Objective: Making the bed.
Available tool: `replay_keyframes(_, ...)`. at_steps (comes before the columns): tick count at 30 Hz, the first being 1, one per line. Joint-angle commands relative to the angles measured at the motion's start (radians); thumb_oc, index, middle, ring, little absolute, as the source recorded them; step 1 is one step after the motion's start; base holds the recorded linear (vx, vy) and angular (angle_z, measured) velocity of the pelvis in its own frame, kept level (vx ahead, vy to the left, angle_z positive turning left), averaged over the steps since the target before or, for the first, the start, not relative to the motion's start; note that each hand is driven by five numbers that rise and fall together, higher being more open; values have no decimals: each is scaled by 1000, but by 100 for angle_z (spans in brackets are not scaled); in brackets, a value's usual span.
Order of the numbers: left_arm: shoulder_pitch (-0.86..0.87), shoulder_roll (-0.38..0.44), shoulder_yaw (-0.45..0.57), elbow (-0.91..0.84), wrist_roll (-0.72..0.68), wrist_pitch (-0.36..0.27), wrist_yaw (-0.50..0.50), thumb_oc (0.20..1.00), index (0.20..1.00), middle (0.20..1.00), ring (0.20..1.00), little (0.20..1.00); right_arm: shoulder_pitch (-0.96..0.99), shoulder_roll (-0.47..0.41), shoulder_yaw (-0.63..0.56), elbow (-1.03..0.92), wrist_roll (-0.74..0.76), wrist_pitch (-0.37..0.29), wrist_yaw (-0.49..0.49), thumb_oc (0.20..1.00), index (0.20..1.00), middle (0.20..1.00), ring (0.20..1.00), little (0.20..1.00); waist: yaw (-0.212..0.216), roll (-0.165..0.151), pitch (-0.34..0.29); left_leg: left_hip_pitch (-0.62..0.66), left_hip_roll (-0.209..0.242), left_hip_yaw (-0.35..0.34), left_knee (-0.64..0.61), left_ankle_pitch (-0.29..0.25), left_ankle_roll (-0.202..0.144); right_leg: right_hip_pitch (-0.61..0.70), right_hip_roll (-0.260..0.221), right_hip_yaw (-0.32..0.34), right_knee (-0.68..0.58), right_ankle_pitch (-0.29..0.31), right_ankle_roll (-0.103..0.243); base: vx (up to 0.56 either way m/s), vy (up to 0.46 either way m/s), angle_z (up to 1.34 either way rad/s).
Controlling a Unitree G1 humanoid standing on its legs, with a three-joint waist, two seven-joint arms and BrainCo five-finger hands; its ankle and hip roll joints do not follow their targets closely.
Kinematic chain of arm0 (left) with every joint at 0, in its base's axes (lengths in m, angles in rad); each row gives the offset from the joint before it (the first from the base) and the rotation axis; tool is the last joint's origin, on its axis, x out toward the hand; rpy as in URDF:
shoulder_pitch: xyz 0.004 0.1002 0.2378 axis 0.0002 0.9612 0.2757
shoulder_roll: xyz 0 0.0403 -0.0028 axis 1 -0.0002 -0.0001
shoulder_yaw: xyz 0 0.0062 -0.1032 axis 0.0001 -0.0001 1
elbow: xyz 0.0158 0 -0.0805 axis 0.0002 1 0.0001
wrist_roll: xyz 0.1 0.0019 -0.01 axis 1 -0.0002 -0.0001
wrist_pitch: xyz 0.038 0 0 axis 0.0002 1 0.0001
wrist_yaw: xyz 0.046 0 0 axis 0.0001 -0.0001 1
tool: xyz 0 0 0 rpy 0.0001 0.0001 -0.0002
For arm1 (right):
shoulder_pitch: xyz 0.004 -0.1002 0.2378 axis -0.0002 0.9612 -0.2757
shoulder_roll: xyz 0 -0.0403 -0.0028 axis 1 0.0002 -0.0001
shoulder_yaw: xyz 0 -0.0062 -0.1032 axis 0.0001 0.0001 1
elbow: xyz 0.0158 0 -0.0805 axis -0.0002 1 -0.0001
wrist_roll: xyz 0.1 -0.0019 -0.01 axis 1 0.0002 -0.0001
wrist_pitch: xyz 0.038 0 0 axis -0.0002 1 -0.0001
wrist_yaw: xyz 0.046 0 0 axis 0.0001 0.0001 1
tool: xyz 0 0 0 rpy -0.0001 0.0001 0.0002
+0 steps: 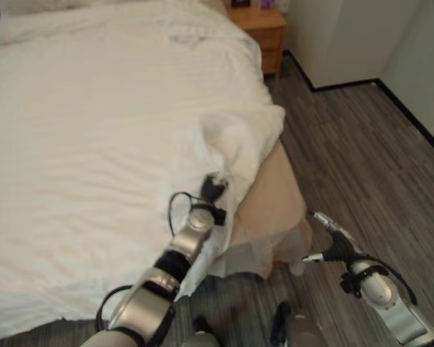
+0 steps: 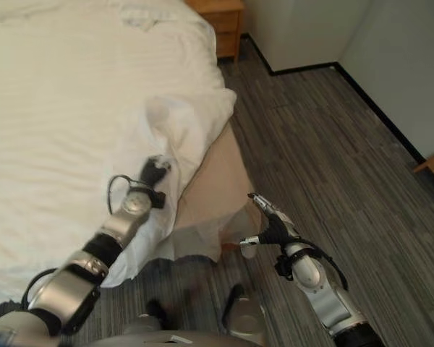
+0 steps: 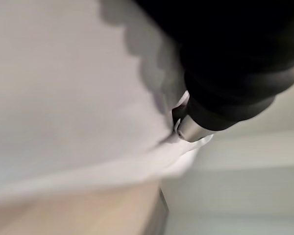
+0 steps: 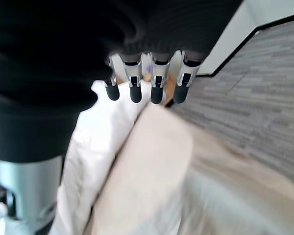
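Duvet: white, spread over the bed; its corner bunched at the bed's foot-side edge, folded back off the beige mattress corner.
Left hand: at the bunched corner, fingers buried in cloth; grip cannot be told.
Right hand: off the bed beside the mattress corner, over the floor; fingers straight, holding nothing.
Step, as judged: draw the corner out and down over the mattress corner.
Care: pull evenly, low and outward, so the cover lies flat without wrinkling.
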Motion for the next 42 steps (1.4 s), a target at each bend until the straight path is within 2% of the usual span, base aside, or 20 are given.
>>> replay_keyframes(1, -42, -112, -47, -15, -36, -77, -53, 200, 200, 200, 200, 200, -24, 40, 72, 77, 6, 17, -40, 1000, 1000, 1000, 1000, 1000, -25, -18, -56, -51, -5, 13, -27, 35, -42, 270, -53, 35, -189, 20, 149, -203, -281, -73)
replay_keyframes(7, -24, -218, -134, 38, -62, -76, -95, 200, 200, 200, 200, 200, -69, 78, 126, 359, 3, 57, -85, 1000, 1000, 1000, 1000, 1000, -41, 15, -43, -41, 43, 3, -27, 101, -81, 301, 8, 48, -229, -34, 101, -152, -230, -33)
replay_keyframes(8, -17, -267, -177, 84, -88, -67, -118, 420, 420, 420, 420, 420, -91, 99, 138, 468, 29, 76, -95, 1000, 1000, 1000, 1000, 1000, -52, 30, -32, -41, 63, -6, -27, 128, -97, 306, 26, 52, -229, -49, 90, -180, -228, 1)
replay_keyframes(9, -17, -281, -204, 97, -84, -66, -127, 896, 896, 896, 896, 896, -99, 109, 142, 512, 50, 81, -98, 1000, 1000, 1000, 1000, 1000, -58, 38, -25, -40, 69, -8, -27, 137, -102, 307, 31, 50, -229, -52, 86, -180, -225, 7)
replay_keyframes(10, -18, -282, -205, 98, -84, -66, -127, 1000, 1000, 1000, 1000, 1000, -101, 109, 142, 516, 50, 79, -99, 1000, 1000, 1000, 1000, 1000, -57, 38, -24, -40, 69, -9, -27, 138, -103, 308, 32, 50, -229, -52, 86, -114, -119, 7)
replay_keyframes(13, 44, -324, -348, 168, -6, -34, -247, 1000, 1000, 1000, 1000, 1000, -143, 161, 153, 728, 138, 105, -92, 1000, 1000, 1000, 1000, 1000, -56, 63, 14, -52, 68, -97, -23, 163, -120, 310, 35, 67, -229, -57, 67, -227, -140, -5)
replay_keyframes(15, 58, -328, -399, 197, 45, -21, -309, 1000, 1000, 1000, 1000, 1000, -163, 188, 162, 841, 172, 117, -77, 1000, 1000, 1000, 1000, 1000, -48, 64, 29, -59, 41, -182, -2, 152, -103, 289, 32, 77, -229, -38, 54, -216, -101, -17)
replay_keyframes(19, 77, -304, -486, 153, 90, -29, -409, 1000, 1000, 1000, 1000, 1000, -178, 212, 154, 1011, 199, 133, -59, 1000, 1000, 1000, 1000, 1000, -54, 53, 32, -53, -20, -285, 126, 28, -78, 245, 6, 88, -229, -7, 49, -134, -83, -26)
replay_keyframes(20, 51, -262, -535, 63, 129, -56, -446, 1000, 1000, 1000, 1000, 1000, -199, 227, 142, 1131, 211, 155, -57, 1000, 1000, 1000, 1000, 1000, -58, 58, 34, -35, -59, -341, 192, -54, -67, 220, -1, 98, -229, -2, 45, -128, -66, -27)
replay_keyframes(21, 25, -231, -594, -42, 146, -68, -516, 1000, 1000, 1000, 1000, 1000, -208, 236, 144, 1219, 203, 169, -38, 1000, 1000, 1000, 1000, 1000, -66, 88, 22, 12, -67, -348, 137, -86, -58, 215, 13, 102, -229, -9, 54, -84, -34, -8)
replay_keyframes(22, 24, -228, -593, -46, 145, -65, -517, 1000, 1000, 1000, 1000, 1000, -210, 237, 144, 1221, 203, 168, -38, 1000, 1000, 1000, 1000, 1000, -65, 87, 22, 12, -68, -346, 133, -80, -57, 212, 12, 103, -229, -5, 54, 36, 45, 18)
replay_keyframes(23, -42, -186, -631, -223, 144, -85, -575, 1000, 1000, 1000, 1000, 1000, -214, 245, 156, 1287, 174, 178, -29, 1000, 1000, 1000, 1000, 1000, -71, 108, 4, 40, -76, -343, 82, -61, -59, 214, 12, 93, -229, 0, 58, 32, 48, 25)
replay_keyframes(28, -119, -163, -572, -440, -68, -91, -555, 1000, 1000, 1000, 1000, 1000, -220, 261, 175, 1292, 161, 174, -40, 1000, 1000, 1000, 1000, 1000, -80, 135, -21, 99, -81, -337, -7, -42, -55, 222, 10, 87, -229, 6, 64, 23, 44, 16)
replay_keyframes(29, -163, -183, -514, -495, -190, -95, -513, 1000, 1000, 1000, 1000, 1000, -243, 273, 183, 1296, 166, 177, -53, 1000, 1000, 1000, 1000, 1000, -77, 139, -25, 111, -80, -341, -19, -38, -53, 227, 9, 84, -229, 9, 63, -25, 20, 13)
replay_keyframes(32, -195, -206, -462, -510, -283, -111, -456, 1000, 1000, 1000, 1000, 1000, -282, 279, 202, 1293, 157, 183, -71, 1000, 1000, 1000, 1000, 1000, -67, 141, -31, 116, -85, -361, -23, -38, -50, 231, 10, 82, -229, 14, 63, -20, 10, -4)
replay_keyframes(34, -230, -229, -369, -516, -363, -165, -317, 1000, 1000, 1000, 1000, 1000, -364, 270, 203, 1271, 162, 186, -118, 1000, 1000, 1000, 1000, 1000, -46, 132, -43, 115, -92, -371, -16, -44, -46, 240, 8, 74, -229, 17, 63, -17, 4, 2)
replay_keyframes(38, -268, -216, -287, -330, -167, -166, -139, 1000, 1000, 1000, 1000, 1000, -544, 213, 138, 1220, 270, 150, -229, 1000, 1000, 1000, 1000, 1000, 11, 95, -37, 78, -71, -353, 33, -38, -62, 262, -13, -6, -229, 19, 65, -75, 7, 18)
replay_keyframes(39, -254, -173, -263, -316, -117, -174, -112, 1000, 1000, 1000, 1000, 1000, -563, 183, 110, 1198, 289, 133, -253, 677, 677, 677, 677, 677, 22, 88, -38, 66, -62, -339, 34, -28, -65, 264, -19, -33, -229, 19, 67, -113, 16, 88)
replay_keyframes(40, -197, -109, -225, -296, -81, -172, -84, 1000, 1000, 1000, 1000, 1000, -603, 135, 85, 1153, 303, 115, -285, 200, 200, 200, 200, 200, 43, 74, -38, 41, -43, -310, 38, -5, -68, 270, -26, -80, -229, 22, 70, -65, 18, 122)
replay_keyframes(42, -149, -70, -204, -293, -77, -170, -87, 1000, 1000, 1000, 1000, 1000, -638, 105, 78, 1131, 305, 106, -302, 200, 200, 200, 200, 200, 59, 69, -42, 37, -35, -291, 29, 2, -68, 271, -31, -104, -229, 25, 74, 25, 40, 114)
